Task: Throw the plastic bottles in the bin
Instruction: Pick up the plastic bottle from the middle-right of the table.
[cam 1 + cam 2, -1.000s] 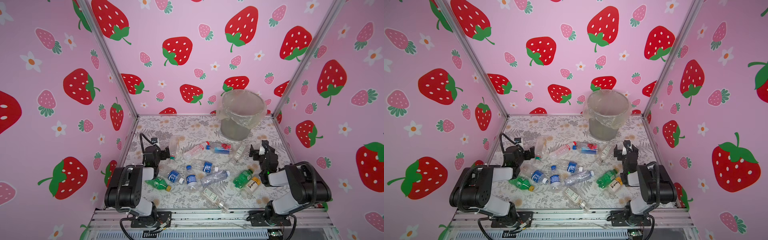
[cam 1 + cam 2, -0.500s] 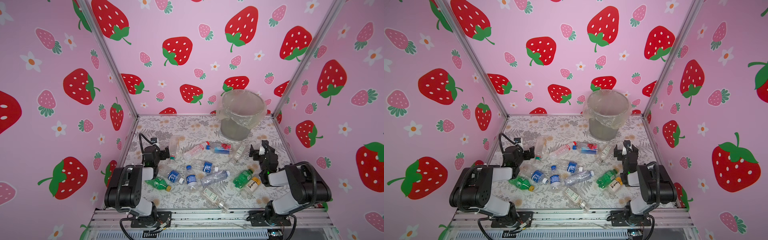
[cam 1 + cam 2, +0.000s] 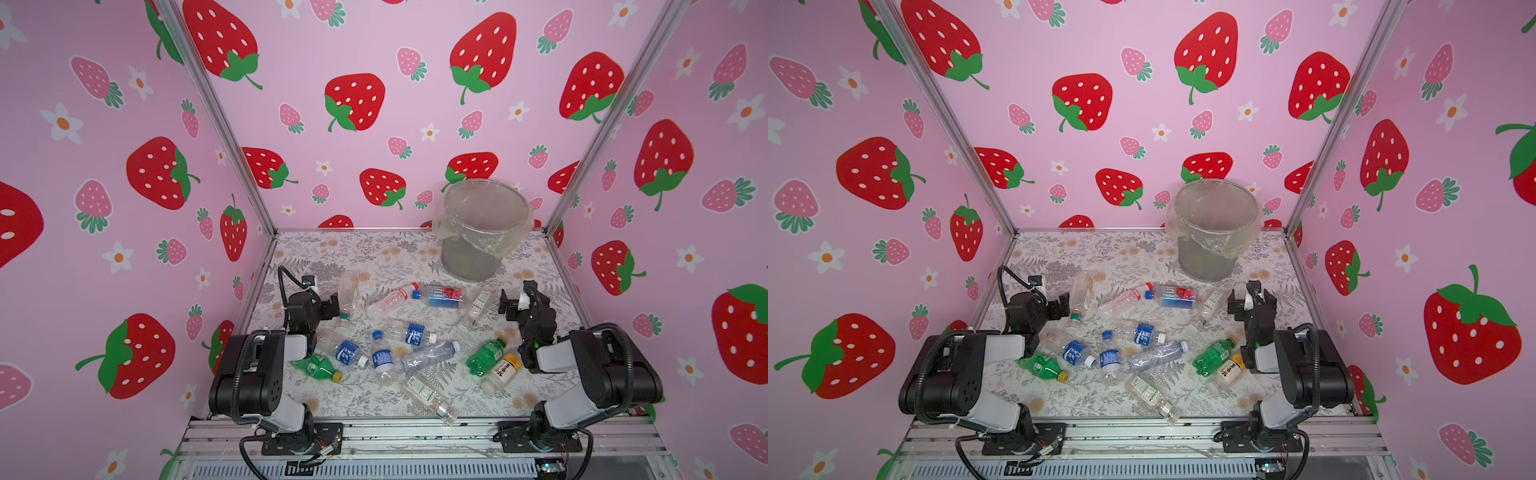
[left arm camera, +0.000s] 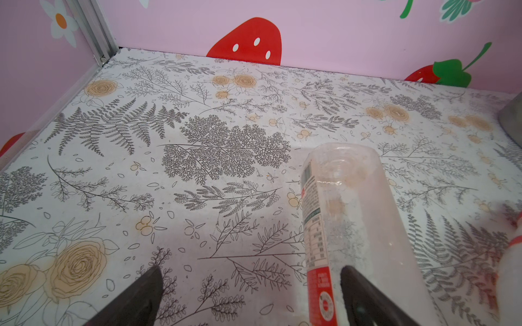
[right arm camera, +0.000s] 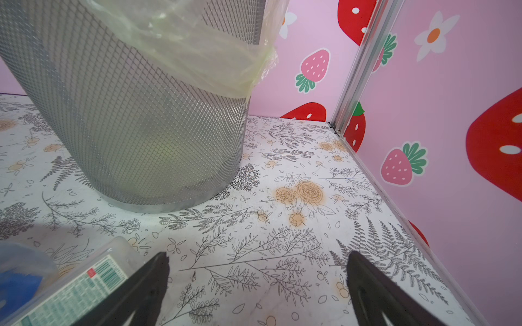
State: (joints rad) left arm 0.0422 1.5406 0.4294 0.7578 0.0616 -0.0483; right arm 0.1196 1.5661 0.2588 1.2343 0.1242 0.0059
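Clear red-labelled bottle (image 4: pixel 353 214), one of the plastic bottles (image 3: pixel 409 332) strewn on the table (image 3: pixel 374 253): lies lengthwise ahead of the left gripper (image 4: pixel 251 272), beside its spread jaws; right gripper (image 5: pixel 258 256) spread, empty; bin (image 3: pixel 469 257) stands beyond.

In a top view the bin (image 3: pixel 478 253) stands upright at 1 o'clock on the table (image 3: pixel 374 253). The bottles (image 3: pixel 409 332) lie scattered in the middle, with a green bottle (image 3: pixel 318 368) at 7 o'clock and a second green bottle (image 3: pixel 484 355) at 4 o'clock. The left gripper (image 3: pixel 334 306) at 9 o'clock and the right gripper (image 3: pixel 516 297) at 3 o'clock both have their jaws spread apart.
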